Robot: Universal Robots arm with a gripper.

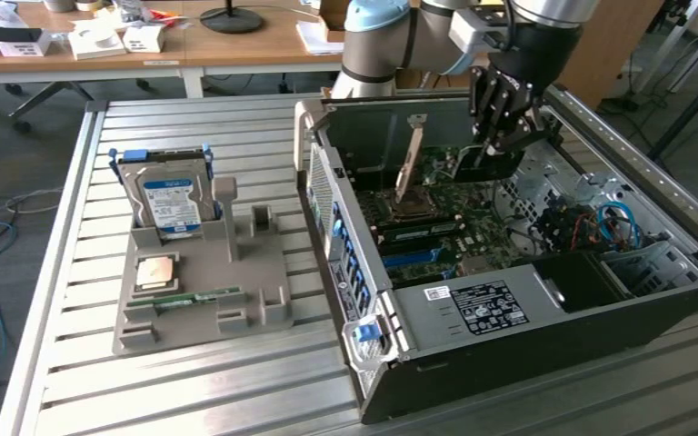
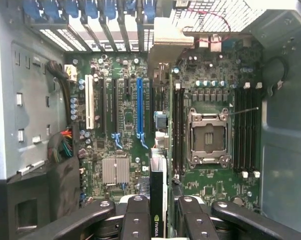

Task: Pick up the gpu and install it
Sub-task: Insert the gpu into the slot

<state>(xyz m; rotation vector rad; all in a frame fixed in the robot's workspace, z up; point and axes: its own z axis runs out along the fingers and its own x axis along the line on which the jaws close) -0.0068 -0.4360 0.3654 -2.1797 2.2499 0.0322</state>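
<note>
The gpu [image 1: 417, 150] stands on edge inside the open computer case [image 1: 483, 309], its silver end bracket toward the case's rear wall. My gripper [image 1: 497, 145] reaches down into the case and is shut on the card's other end. In the wrist view the gpu [image 2: 158, 175] shows edge-on between my black fingers [image 2: 135, 215], with my gripper [image 2: 158, 212] shut on it. It hangs over the motherboard [image 2: 115, 145], beside the long blue slot [image 2: 139, 105]. Whether the card touches a slot I cannot tell.
On the exterior view's left, a grey holder tray [image 1: 246, 272] carries a hard drive [image 1: 174, 200], a processor chip [image 1: 157, 271] and a memory stick [image 1: 185, 298]. Inside the case are the processor socket [image 2: 208, 135], memory slots and cable bundles [image 1: 592, 227]. The case walls close in around the gripper.
</note>
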